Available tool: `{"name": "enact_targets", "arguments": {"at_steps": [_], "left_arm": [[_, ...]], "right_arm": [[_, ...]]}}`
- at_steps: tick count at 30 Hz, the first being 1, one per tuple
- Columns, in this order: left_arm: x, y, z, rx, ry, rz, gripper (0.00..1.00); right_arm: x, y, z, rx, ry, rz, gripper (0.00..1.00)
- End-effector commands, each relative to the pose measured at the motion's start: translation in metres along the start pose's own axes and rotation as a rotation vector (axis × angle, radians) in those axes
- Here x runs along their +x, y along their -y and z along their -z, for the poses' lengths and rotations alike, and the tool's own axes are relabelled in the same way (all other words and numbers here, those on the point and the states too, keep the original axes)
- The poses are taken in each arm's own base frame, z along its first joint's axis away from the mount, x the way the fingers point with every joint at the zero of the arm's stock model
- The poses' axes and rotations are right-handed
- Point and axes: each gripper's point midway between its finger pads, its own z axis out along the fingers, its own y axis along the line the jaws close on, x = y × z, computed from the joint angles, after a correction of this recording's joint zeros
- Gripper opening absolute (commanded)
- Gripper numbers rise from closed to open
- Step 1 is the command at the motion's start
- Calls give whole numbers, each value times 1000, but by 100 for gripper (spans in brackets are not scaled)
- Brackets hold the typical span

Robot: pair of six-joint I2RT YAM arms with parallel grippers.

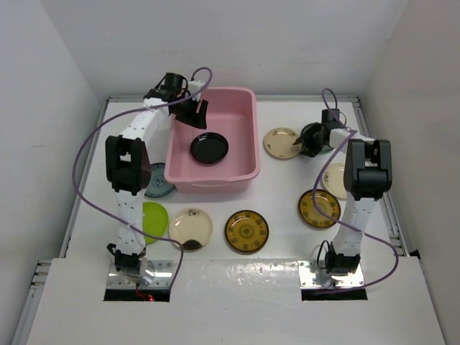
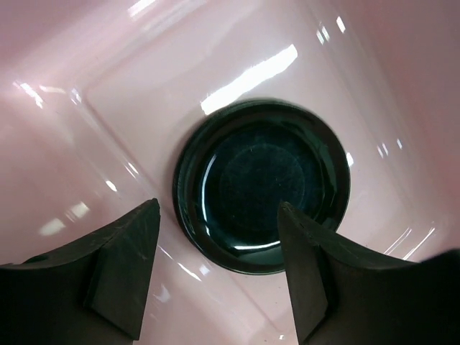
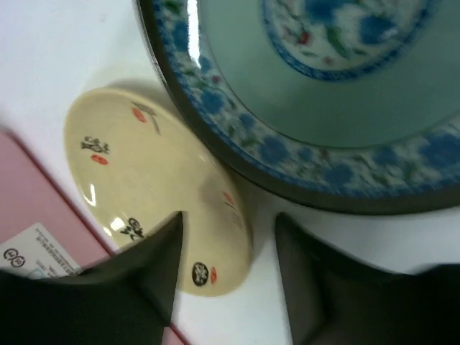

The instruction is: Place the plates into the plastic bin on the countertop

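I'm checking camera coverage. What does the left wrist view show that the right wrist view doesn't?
Only left wrist: the black plate lying in the pink bin, below the open left gripper. Only right wrist: a cream plate and a blue-patterned plate on the white countertop, the right gripper astride the cream plate's rim. Both: the pink bin.

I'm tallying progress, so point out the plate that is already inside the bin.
The black plate, lying flat on the floor of the pink bin. Every other plate in view sits outside it on the white countertop.
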Motion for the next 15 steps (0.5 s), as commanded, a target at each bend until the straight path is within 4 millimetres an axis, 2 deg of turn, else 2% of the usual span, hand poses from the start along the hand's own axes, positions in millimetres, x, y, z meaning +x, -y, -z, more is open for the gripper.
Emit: {"name": "enact_targets", "arguments": {"at_steps": [1,2,4,5,6,7,9,10,11,12,13,14,15], "left_arm": [[-69,15,56,-12,191,-114,69],[-74,19,59,5,204,-120,69],[-90,31,71,50,257,-147,70],[-97,37,79,63,279,-147,70],[-106,42,90,74,307,-140,70],[-108,35,96,81,321,-115,70],[-114,29,111,90,347,-54,70],[-115,14,123,73,365,-25,70],[-113,4,127,57,370,-13,70],[-117,-2,142,37,393,-13,70],[-106,-29,148,-26,382,29,70],[-100,-43,153,-60,378,39,70],[-85,-59,153,-87,354,62,69]], "right_arm": [[-5,-15,-18,-51,19,-27,45],[-4,-16,-23,-59,22,-24,38],[-1,-16,-25,-60,20,-29,17],[-1,-16,-24,-60,22,-32,0],[0,-15,-22,-56,22,-27,0],[-1,-15,-20,-55,30,-22,0],[-9,-25,-1,-73,79,25,0],[-17,-34,14,-89,120,40,0],[-27,-42,30,-108,169,66,0],[-37,-55,50,-143,219,81,0],[-45,-62,59,-149,269,93,0],[-57,-78,81,-189,327,120,0],[-61,-96,102,-228,369,148,0]]}}
